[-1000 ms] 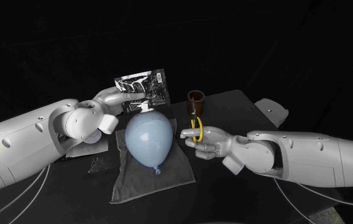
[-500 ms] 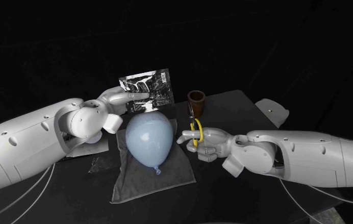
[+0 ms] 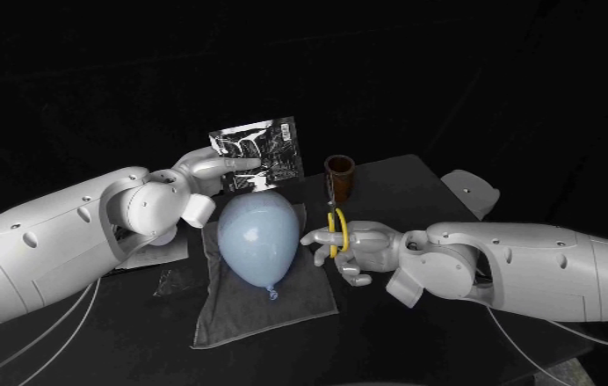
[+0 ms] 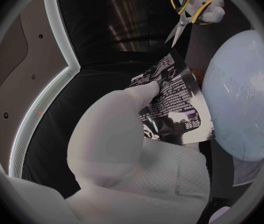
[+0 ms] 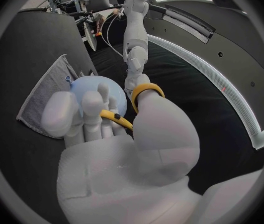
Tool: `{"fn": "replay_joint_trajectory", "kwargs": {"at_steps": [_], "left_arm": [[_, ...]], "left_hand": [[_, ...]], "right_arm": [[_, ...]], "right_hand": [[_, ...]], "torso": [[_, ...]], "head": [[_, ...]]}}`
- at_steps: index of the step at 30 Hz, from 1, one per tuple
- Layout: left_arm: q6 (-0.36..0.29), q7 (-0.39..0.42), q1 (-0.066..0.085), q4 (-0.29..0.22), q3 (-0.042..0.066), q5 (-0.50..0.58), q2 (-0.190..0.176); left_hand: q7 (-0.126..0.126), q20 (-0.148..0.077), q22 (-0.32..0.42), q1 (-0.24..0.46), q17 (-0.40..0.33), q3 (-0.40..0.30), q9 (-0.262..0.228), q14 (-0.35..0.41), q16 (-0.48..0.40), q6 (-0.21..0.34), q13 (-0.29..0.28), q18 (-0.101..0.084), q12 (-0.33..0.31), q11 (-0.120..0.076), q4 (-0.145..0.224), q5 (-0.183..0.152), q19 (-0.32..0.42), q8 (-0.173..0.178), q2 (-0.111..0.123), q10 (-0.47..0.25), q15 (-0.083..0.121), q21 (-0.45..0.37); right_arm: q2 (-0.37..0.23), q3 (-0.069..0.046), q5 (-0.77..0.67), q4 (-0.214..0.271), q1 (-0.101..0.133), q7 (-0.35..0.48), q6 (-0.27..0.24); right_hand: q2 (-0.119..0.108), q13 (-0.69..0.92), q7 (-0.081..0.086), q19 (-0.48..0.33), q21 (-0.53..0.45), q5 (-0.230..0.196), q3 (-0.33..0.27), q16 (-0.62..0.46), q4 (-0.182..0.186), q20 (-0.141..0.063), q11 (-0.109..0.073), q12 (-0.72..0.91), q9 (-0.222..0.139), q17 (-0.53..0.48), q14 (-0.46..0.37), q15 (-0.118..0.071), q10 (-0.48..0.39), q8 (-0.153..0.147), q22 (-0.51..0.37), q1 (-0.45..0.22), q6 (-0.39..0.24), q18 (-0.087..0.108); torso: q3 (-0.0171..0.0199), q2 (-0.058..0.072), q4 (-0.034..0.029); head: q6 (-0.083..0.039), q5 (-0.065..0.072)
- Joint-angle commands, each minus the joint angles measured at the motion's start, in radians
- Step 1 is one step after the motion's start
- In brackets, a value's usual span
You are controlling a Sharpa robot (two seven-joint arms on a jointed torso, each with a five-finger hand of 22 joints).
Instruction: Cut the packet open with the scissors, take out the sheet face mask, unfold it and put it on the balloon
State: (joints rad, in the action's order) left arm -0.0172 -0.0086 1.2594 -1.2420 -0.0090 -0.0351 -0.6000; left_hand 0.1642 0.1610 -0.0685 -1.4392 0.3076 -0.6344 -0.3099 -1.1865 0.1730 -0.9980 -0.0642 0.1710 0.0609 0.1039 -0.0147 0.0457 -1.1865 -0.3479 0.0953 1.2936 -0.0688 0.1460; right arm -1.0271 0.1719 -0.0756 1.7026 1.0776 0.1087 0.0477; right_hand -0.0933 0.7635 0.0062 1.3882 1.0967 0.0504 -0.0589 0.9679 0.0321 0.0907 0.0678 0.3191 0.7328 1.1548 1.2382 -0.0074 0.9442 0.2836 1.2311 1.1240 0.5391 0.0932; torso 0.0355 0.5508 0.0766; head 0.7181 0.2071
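My left hand [image 3: 203, 169] holds a black-and-silver packet [image 3: 260, 151] upright above the far end of the pale blue balloon [image 3: 257, 236]; in the left wrist view its fingers [image 4: 122, 115] pinch the packet [image 4: 172, 104] by one edge. The balloon lies on a grey cloth [image 3: 260, 294]. My right hand [image 3: 352, 247] grips the yellow-handled scissors [image 3: 336, 224] just right of the balloon, blades pointing away toward the brown cup. In the right wrist view the yellow handles [image 5: 143, 92] loop round the thumb and fingers. The scissors [image 4: 184, 12] also show in the left wrist view, beyond the packet.
A brown cylindrical cup [image 3: 338, 176] stands on the table behind the scissors. A pale rounded object [image 3: 472, 189] sits at the table's right edge. Some flat clear pieces [image 3: 165, 280] lie left of the cloth.
The left hand has moved the packet slightly to the right. The right hand with the scissors has dropped a little and shifted toward the balloon.
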Motion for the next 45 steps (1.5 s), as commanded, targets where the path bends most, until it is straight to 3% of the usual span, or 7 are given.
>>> {"fn": "replay_joint_trajectory", "kwargs": {"at_steps": [1,5,8,12,15,34,45], "left_arm": [[0.009,0.013,0.003,0.002,0.001,0.001,0.005],[0.01,0.014,0.004,0.007,0.002,0.001,0.011],[0.01,0.015,0.004,0.011,0.002,0.004,0.016],[0.011,0.016,0.007,0.017,0.002,0.007,0.027],[0.014,0.016,0.009,0.019,0.002,0.008,0.034],[0.093,0.005,0.028,0.005,0.003,-0.003,0.051],[0.156,-0.006,0.029,-0.006,0.003,-0.008,0.042]], "left_hand": [[0.005,0.001,0.0,-0.003,0.001,-0.004,-0.1,-0.001,-0.004,0.001,-0.001,0.013,0.004,-0.001,0.003,0.004,-0.003,-0.004,-0.011,0.008,0.005,0.002],[0.005,0.001,0.0,-0.002,0.002,-0.005,-0.101,-0.001,-0.004,0.001,-0.001,0.013,0.004,-0.001,0.004,0.004,-0.003,-0.005,-0.011,0.008,0.005,0.002],[0.005,0.001,0.0,-0.001,0.002,-0.005,-0.102,-0.001,-0.005,0.001,-0.001,0.013,0.004,-0.001,0.004,0.004,-0.003,-0.005,-0.011,0.008,0.005,0.002],[0.005,0.001,0.0,-0.001,0.002,-0.005,-0.102,-0.001,-0.005,0.001,-0.001,0.013,0.004,-0.001,0.005,0.004,-0.003,-0.005,-0.011,0.008,0.005,0.002],[0.005,0.001,0.0,-0.001,0.002,-0.005,-0.102,-0.001,-0.005,0.001,-0.001,0.013,0.004,-0.001,0.005,0.004,-0.003,-0.005,-0.011,0.008,0.005,0.002],[0.004,0.0,0.0,-0.001,0.003,-0.006,-0.103,-0.002,-0.005,0.002,-0.001,0.014,0.004,-0.002,0.007,0.004,-0.004,-0.005,-0.011,0.008,0.005,0.002],[0.004,0.0,0.0,-0.001,0.003,-0.006,-0.104,-0.002,-0.005,0.002,-0.001,0.014,0.004,-0.002,0.007,0.004,-0.004,-0.006,-0.011,0.008,0.005,0.002]], "right_arm": [[-0.002,-0.001,-0.029,0.009,0.001,-0.017,0.036],[-0.003,-0.001,-0.028,0.015,0.002,-0.018,0.048],[-0.003,-0.001,-0.031,0.018,0.003,-0.02,0.055],[0.001,-0.001,-0.036,0.019,0.003,-0.028,0.066],[0.007,-0.001,-0.037,0.018,0.003,-0.032,0.073],[0.012,-0.001,-0.036,0.043,0.006,-0.047,0.091],[-0.002,-0.004,-0.034,0.052,0.018,-0.043,0.088]], "right_hand": [[0.015,-0.103,0.118,0.012,0.002,0.0,-0.048,-0.005,0.017,0.02,0.024,-0.09,-0.006,-0.026,0.001,0.023,-0.052,0.027,-0.003,0.031,-0.156,0.007],[0.026,-0.207,0.113,0.005,-0.034,-0.001,-0.107,-0.012,0.05,0.036,0.05,-0.153,-0.019,-0.067,-0.018,0.043,-0.095,0.056,-0.037,0.066,-0.19,0.016],[0.018,-0.254,0.114,-0.007,-0.074,0.001,-0.127,-0.038,0.081,0.046,0.064,-0.179,-0.024,-0.11,-0.046,0.054,-0.134,0.07,-0.072,0.089,-0.222,0.024],[-0.029,-0.328,0.125,-0.011,-0.107,0.001,-0.128,-0.049,0.2,0.056,0.078,-0.194,-0.025,-0.175,-0.072,0.068,-0.18,0.118,-0.11,0.146,-0.263,0.031],[-0.042,-0.35,0.129,-0.003,-0.101,0.001,-0.127,-0.031,0.256,0.058,0.078,-0.186,-0.026,-0.188,-0.067,0.065,-0.178,0.142,-0.112,0.177,-0.269,0.029],[-0.006,-0.379,0.134,0.009,-0.079,0.0,-0.133,-0.002,0.258,0.051,0.069,-0.153,-0.035,-0.206,-0.061,0.057,-0.14,0.184,-0.105,0.186,-0.255,0.025],[0.005,-0.389,0.136,0.01,-0.076,0.0,-0.14,0.003,0.256,0.049,0.067,-0.145,-0.039,-0.216,-0.064,0.056,-0.135,0.198,-0.106,0.187,-0.245,0.025]], "torso": [[0.0002,0.0,0.0012],[0.0004,0.0,0.0012],[0.0003,0.0,0.0009],[0.0003,0.0,0.0008],[-0.0003,0.0,0.001],[0.0029,-0.001,0.0005],[-0.0009,0.0,0.0004]], "head": [[-0.001,-0.004],[-0.001,-0.006],[-0.001,-0.007],[0.0,-0.009],[0.0,-0.01],[0.002,-0.005],[-0.001,-0.001]]}}
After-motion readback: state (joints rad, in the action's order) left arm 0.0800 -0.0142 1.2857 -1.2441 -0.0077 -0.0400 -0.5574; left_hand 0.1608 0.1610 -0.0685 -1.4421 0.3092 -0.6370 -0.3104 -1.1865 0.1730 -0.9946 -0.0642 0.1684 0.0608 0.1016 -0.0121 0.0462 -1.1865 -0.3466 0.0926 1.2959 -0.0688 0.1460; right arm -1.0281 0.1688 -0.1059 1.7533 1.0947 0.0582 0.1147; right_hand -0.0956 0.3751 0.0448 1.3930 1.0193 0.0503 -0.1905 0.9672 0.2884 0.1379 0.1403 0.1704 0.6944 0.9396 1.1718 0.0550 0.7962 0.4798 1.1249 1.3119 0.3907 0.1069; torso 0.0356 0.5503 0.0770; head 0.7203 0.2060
